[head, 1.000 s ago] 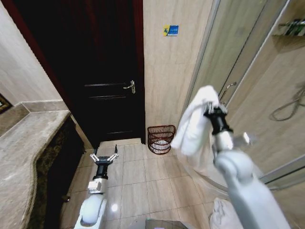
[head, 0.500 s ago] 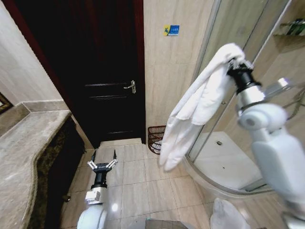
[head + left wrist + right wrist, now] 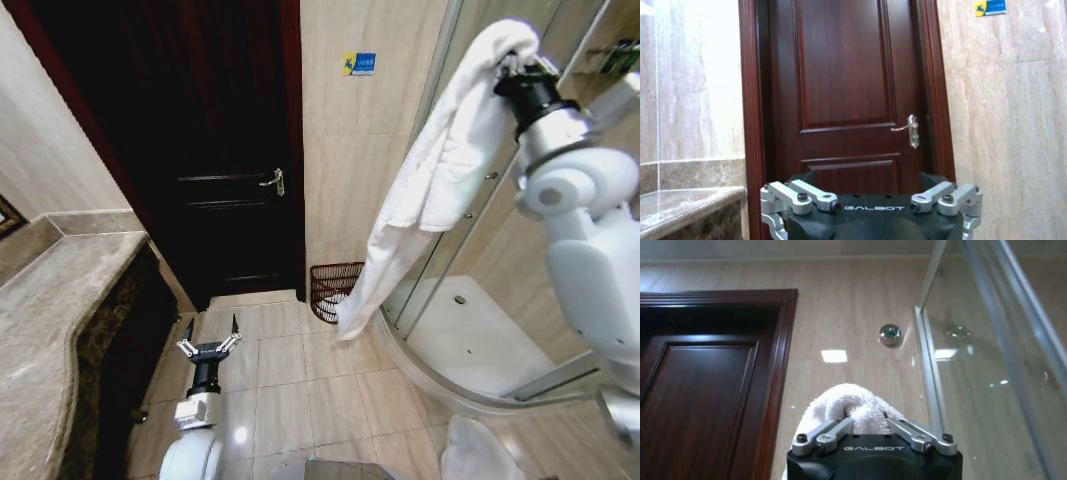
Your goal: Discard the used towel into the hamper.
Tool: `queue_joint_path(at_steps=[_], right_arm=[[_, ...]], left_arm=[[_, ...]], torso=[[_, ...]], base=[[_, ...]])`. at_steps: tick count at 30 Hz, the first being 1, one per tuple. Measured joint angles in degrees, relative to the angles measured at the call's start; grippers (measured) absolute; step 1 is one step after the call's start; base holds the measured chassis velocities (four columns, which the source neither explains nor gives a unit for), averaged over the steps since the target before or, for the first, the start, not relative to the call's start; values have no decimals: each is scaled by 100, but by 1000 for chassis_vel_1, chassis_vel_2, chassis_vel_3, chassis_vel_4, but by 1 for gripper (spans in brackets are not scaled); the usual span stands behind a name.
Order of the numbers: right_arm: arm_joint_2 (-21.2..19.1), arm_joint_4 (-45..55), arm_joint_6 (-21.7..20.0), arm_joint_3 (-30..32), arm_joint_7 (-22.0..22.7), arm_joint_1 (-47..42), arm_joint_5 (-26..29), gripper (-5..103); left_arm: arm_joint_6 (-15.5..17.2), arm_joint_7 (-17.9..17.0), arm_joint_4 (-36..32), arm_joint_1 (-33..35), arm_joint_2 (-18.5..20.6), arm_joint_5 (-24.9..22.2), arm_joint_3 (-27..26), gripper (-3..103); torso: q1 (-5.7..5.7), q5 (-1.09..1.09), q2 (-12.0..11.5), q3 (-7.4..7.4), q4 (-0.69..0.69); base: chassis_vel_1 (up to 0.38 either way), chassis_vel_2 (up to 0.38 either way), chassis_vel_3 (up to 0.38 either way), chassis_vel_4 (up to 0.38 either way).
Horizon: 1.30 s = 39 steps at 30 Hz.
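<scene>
Right gripper (image 3: 512, 62) has lifted higher, clamped on the towel (image 3: 440, 170); its tail probably clears the hamper (image 3: 333, 288) now; left gripper (image 3: 208, 346) spread, empty, low.

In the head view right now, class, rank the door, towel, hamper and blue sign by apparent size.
1. Door
2. Towel, though it hangs nearer the camera from the right claw
3. Hamper, partly hidden by the towel
4. Blue sign

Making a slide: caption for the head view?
Right gripper holds white towel high, hamper on the floor below, left gripper open.
</scene>
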Motion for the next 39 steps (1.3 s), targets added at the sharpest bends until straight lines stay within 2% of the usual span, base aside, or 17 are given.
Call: queue_joint_path(at_steps=[9,13,20,39], right_arm=[[83,-32,-103,-59,26,102,-2,7],[-78,103,-179,98,-174,-85,-8,7],[-260,286,-187,161,-192,-229,72,7],[-197,431,-182,85,-69,-234,143,7]], left_arm=[[-14,-3,73,94,-46,-13,-3,100],[-35,-6,56,182,-3,7,-50,100],[-72,-17,-7,204,16,23,-51,100],[-60,2,-88,249,12,71,-12,100]], torso=[[0,0,0,0,0],[0,1,0,0,-1],[-2,1,1,-1,-2],[1,-1,1,0,1]], base=[[0,0,0,0],[0,0,0,0],[0,0,0,0],[-120,126,116,-119]])
